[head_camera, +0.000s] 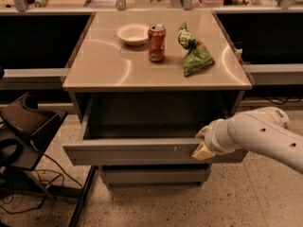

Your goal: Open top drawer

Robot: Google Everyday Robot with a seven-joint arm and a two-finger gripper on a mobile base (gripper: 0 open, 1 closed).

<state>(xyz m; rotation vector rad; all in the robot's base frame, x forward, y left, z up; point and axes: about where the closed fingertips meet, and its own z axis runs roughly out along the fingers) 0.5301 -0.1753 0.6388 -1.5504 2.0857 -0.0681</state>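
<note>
Top drawer partly open under the bench, gripper at its front edge.
Drawer front juts out past the narrower grey drawer below, dark cavity behind it. On the bench top: white bowl, red soda can just right of it, then a green snack bag. Gripper touches the front's right end; whether it is open or clamped, cannot tell. White arm reaches in from the right.

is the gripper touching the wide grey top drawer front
Touching. The camera view shows the gripper lying against the upper right edge of the pulled-out wide grey top drawer front, with no gap between them.
</note>
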